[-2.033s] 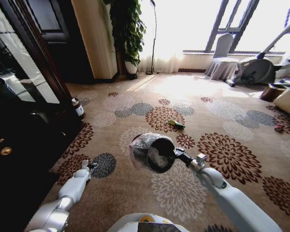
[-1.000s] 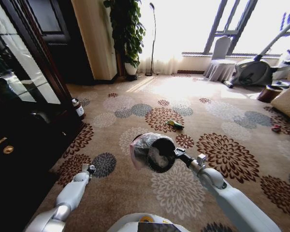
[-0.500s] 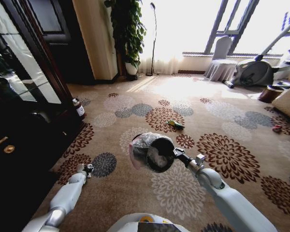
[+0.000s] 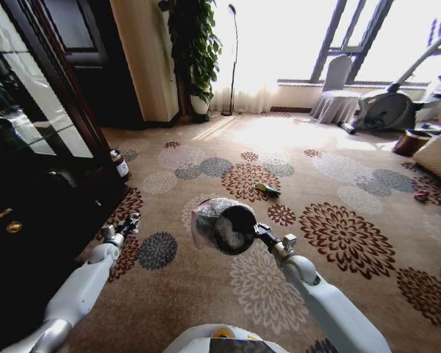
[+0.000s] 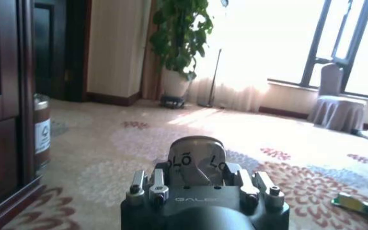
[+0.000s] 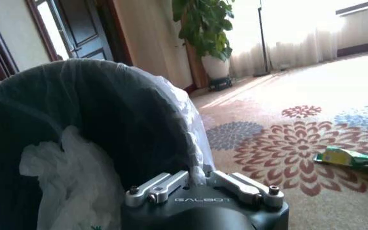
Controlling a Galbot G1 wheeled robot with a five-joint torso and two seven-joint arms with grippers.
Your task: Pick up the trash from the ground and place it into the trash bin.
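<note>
My right gripper [image 4: 263, 232] is shut on the rim of the trash bin [image 4: 224, 226], a dark round bin with a thin pale liner, held tilted above the carpet. In the right wrist view the bin [image 6: 94, 124] holds a crumpled white paper wad [image 6: 69, 177] inside. My left gripper [image 4: 126, 223] hovers low at the left near the dark cabinet. In the left wrist view it [image 5: 197, 165] is shut on a pale piece of trash with lettering [image 5: 197, 158]. A green wrapper [image 4: 267, 189] lies on the carpet ahead, and a red scrap [image 4: 422, 195] lies far right.
A dark wooden cabinet [image 4: 29, 162] lines the left side, with a brown labelled can [image 4: 117, 163] at its foot. A potted plant [image 4: 195, 51] stands at the back. A covered chair [image 4: 336, 92], an exercise machine [image 4: 397, 103] and a shiny brown pot [image 4: 411, 140] are at the far right.
My left arm has reached forward and up along the cabinet. The right arm with the bin has shifted slightly left.
</note>
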